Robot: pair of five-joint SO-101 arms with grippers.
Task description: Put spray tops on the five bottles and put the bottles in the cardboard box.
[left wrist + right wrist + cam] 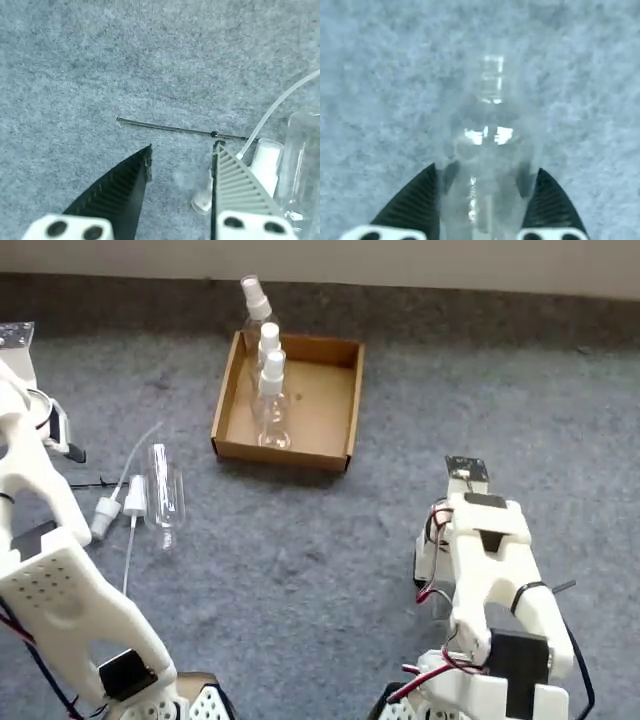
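Observation:
The cardboard box (pixel 340 400) lies at the far middle of the carpet with three capped bottles (pixel 272 405) standing in it. At the left a clear bottle (pixel 165 490) lies on its side, uncapped, beside two white spray tops (pixel 135 498) with long tubes. My left gripper (pixel 183 146) hangs open above the carpet next to those spray tops (pixel 265 160) and that bottle (pixel 302 165). My right gripper (pixel 486 170) is shut on another uncapped clear bottle (pixel 490 125) low over the carpet, under the right arm (pixel 490 560) at the near right.
A thin black zip tie (pixel 175 129) lies on the grey carpet just ahead of the left fingertips. A dark strip and a pale wall (pixel 450 260) run along the far edge. Open carpet (pixel 330 560) stretches between the two arms.

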